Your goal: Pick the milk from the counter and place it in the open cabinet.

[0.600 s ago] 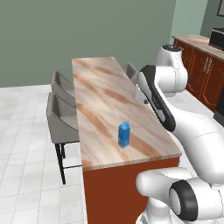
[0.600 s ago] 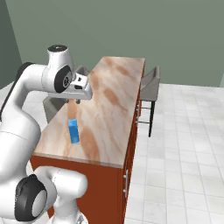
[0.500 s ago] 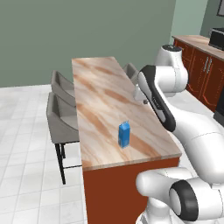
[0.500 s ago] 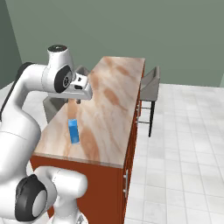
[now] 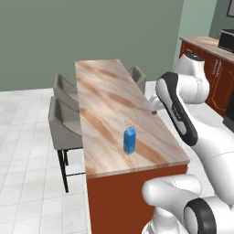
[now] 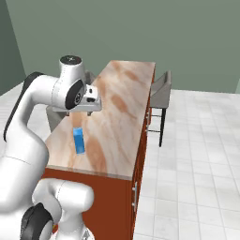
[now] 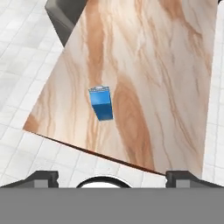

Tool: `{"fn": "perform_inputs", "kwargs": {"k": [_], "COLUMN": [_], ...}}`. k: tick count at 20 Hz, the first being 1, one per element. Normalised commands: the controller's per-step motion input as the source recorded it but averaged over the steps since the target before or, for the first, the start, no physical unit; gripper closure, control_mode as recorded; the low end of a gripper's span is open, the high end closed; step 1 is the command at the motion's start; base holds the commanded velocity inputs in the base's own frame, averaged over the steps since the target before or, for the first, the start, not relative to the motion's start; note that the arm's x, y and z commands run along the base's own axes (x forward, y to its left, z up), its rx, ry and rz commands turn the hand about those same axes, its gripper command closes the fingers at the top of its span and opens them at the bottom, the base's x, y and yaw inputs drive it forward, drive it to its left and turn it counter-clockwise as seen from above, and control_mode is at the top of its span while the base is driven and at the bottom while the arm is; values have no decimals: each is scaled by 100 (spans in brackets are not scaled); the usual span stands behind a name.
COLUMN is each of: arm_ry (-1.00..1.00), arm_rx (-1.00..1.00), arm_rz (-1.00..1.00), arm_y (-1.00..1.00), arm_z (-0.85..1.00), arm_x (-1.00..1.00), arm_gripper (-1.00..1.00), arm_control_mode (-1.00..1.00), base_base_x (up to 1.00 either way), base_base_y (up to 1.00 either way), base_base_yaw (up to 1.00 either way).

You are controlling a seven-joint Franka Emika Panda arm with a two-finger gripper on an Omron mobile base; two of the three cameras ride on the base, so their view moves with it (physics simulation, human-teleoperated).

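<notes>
On the counter [image 5: 109, 114] the milk [image 5: 129, 140] stands unobstructed, upright.

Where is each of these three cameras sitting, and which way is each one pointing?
Left base view: behind the arm's left, facing forward over the tan marbled stone counter; white arm at right.
Right base view: behind its right, facing the same counter; arm at left.
Hand view: on the hand, looking down between open jaws.
All three share the small blue milk carton, standing untouched.
</notes>
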Motion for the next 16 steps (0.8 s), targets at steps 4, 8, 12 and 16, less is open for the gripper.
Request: {"fn": "perform_inputs", "kwargs": {"k": [4, 8, 12, 16], "arm_ry": [-6, 0, 0, 0], "arm_rx": [4, 5, 0, 0], "arm_rz": [64, 51, 26, 18], "arm_y": [-21, -9, 7, 18], "arm_z": [-21, -19, -22, -24], "arm_x": [-9, 0, 14, 22], "arm_gripper": [-100, -100, -100, -100], "arm_control_mode": [-100, -100, -100, -100], "base_base_x": [0, 0, 0, 0], "base_base_y": [0, 0, 0, 0], "base_base_yaw": [0, 0, 0, 0]}}
